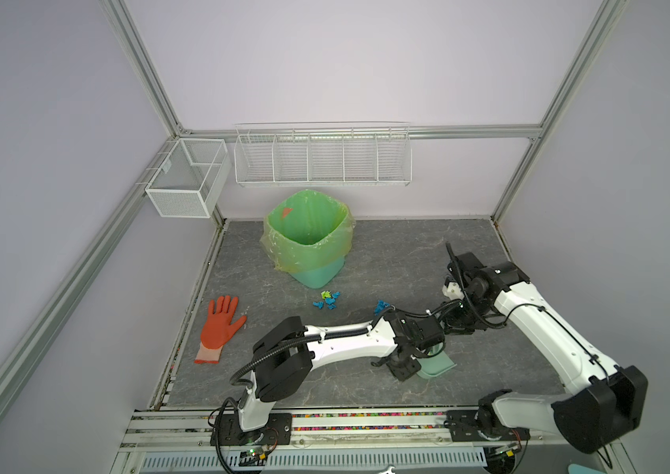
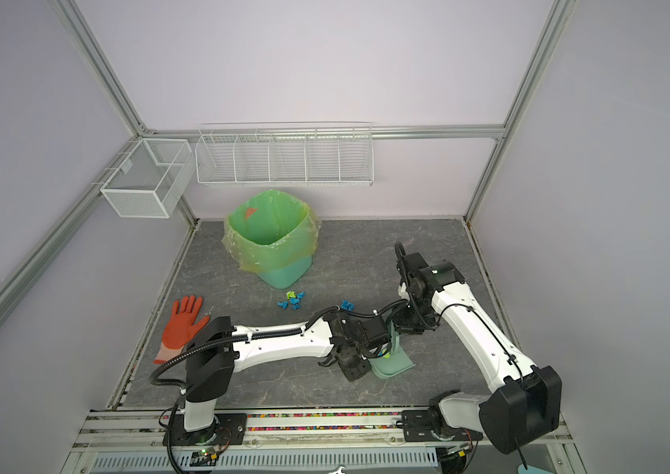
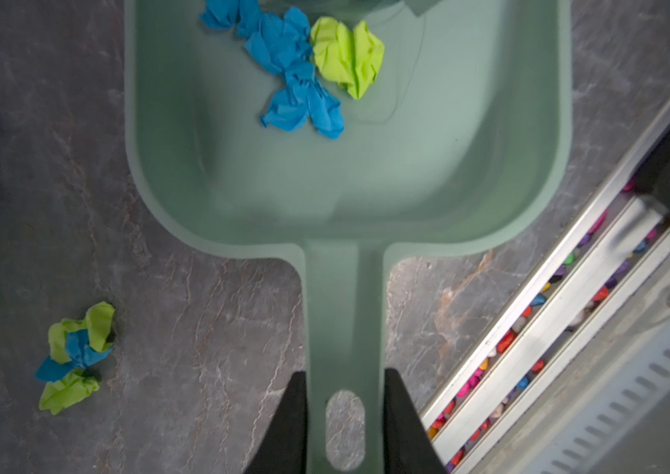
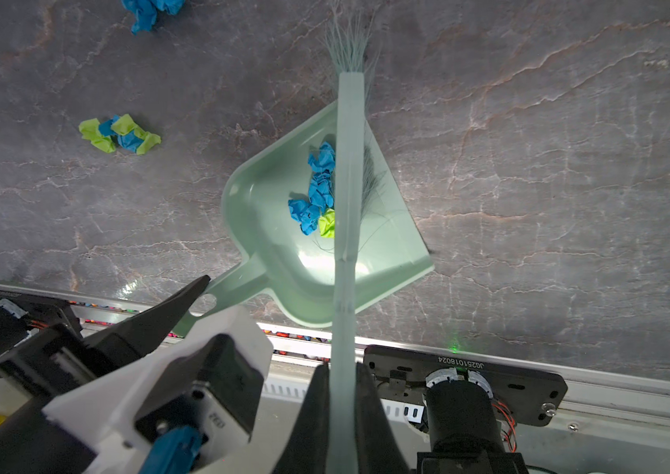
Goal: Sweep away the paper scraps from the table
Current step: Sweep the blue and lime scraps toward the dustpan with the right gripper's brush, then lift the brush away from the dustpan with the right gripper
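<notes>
Grey marbled table (image 1: 366,254) underlies both arms. The left gripper (image 3: 345,374) pinches the dustpan (image 3: 345,176) by its handle, jaws narrowly apart. The right gripper (image 4: 342,367) is clamped tight on the brush (image 4: 349,164) handle. Paper scraps (image 3: 296,65) lie in the pan beyond the left fingers; another cluster sits on the table beside them.

Orange glove (image 1: 220,328) flat; bin (image 1: 313,255) w/ green liner; wire racks (image 1: 321,164) behind.

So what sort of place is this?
Probably a lab robot cell: aluminium frame rails box in the table, a left arm and right arm are bolted along its front, and wire baskets hang on the walls.
</notes>
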Available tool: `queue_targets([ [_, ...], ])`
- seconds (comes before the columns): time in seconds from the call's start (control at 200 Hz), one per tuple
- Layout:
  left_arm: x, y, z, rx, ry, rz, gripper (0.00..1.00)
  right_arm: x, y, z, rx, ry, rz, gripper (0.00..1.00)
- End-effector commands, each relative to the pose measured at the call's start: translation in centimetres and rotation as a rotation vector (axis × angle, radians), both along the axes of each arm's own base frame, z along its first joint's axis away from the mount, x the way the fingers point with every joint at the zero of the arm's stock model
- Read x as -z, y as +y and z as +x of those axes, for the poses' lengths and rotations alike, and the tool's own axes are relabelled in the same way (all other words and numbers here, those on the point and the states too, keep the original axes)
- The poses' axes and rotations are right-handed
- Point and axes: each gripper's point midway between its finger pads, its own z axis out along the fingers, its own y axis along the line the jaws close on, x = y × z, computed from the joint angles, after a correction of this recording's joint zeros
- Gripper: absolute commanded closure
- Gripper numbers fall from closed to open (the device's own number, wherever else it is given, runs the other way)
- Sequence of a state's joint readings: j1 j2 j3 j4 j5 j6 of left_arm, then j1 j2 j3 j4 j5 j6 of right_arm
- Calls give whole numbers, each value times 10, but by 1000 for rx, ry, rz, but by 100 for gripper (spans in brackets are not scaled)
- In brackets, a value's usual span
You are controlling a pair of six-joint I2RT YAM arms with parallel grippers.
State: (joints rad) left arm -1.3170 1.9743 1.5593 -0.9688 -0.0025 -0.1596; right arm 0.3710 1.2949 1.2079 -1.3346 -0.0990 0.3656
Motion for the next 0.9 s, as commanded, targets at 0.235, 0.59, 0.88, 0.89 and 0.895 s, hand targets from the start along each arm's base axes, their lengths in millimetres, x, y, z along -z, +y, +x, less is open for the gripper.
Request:
queue_targets([
  [0.235,25,16,2,-21,0,72,100,-31,-8,-9,37,-50,9,93],
  [0.59,24,14,7,-49,-25,58,100,-45,-22,7,113,-113,51,93],
  [0.88,23,8,6,-90,-8,10,100,-52,-22,33,177,-174,77,93],
  [0.89,22,8,7,-91,-8,8,100,-52,-22,34,177,-175,79,93],
  [0.895,23,8,6,-90,-7,10,100,-52,-22,35,177,-176,78,93],
])
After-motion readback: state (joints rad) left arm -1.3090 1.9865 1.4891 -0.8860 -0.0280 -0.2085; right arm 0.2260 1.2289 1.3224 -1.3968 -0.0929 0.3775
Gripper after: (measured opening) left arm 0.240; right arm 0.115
